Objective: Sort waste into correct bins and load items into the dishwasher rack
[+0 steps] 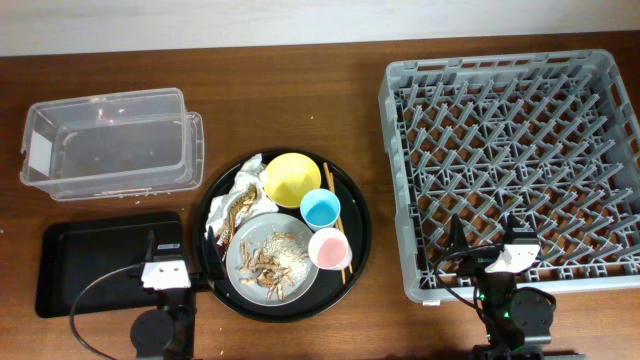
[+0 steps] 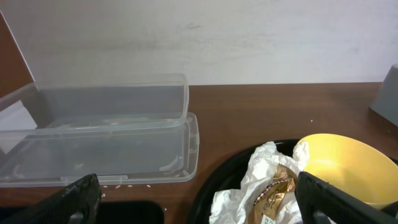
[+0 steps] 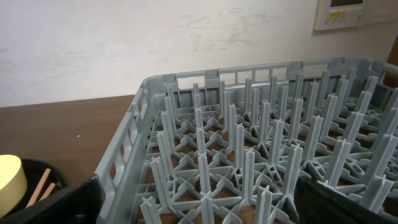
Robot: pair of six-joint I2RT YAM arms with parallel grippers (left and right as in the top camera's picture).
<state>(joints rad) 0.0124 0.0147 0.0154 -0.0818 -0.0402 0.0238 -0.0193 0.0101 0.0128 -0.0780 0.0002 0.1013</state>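
Observation:
On a round black tray (image 1: 355, 215) sit a yellow bowl (image 1: 291, 179), a light-blue cup (image 1: 321, 209), a pink cup (image 1: 329, 248), a grey plate (image 1: 242, 252) with food scraps (image 1: 274, 258), a crumpled white napkin (image 1: 231, 196) with a brownish-gold wrapper (image 1: 233, 208), and chopsticks (image 1: 336, 222). The clear tub (image 1: 108, 142) stands at the back left, the shallow black tray (image 1: 95, 258) at the front left. The grey dishwasher rack (image 1: 515, 160) is at the right. My left gripper (image 1: 167, 272) is open and empty near the black tray's right end. My right gripper (image 1: 490, 255) is open and empty over the rack's front edge.
The left wrist view shows the tub (image 2: 112, 134), napkin (image 2: 249, 186), wrapper (image 2: 277, 190) and bowl (image 2: 345, 165) between open fingers (image 2: 199, 205). The right wrist view shows the rack's pegs (image 3: 249, 155) between open fingers (image 3: 199, 202). A pale wall runs behind the table.

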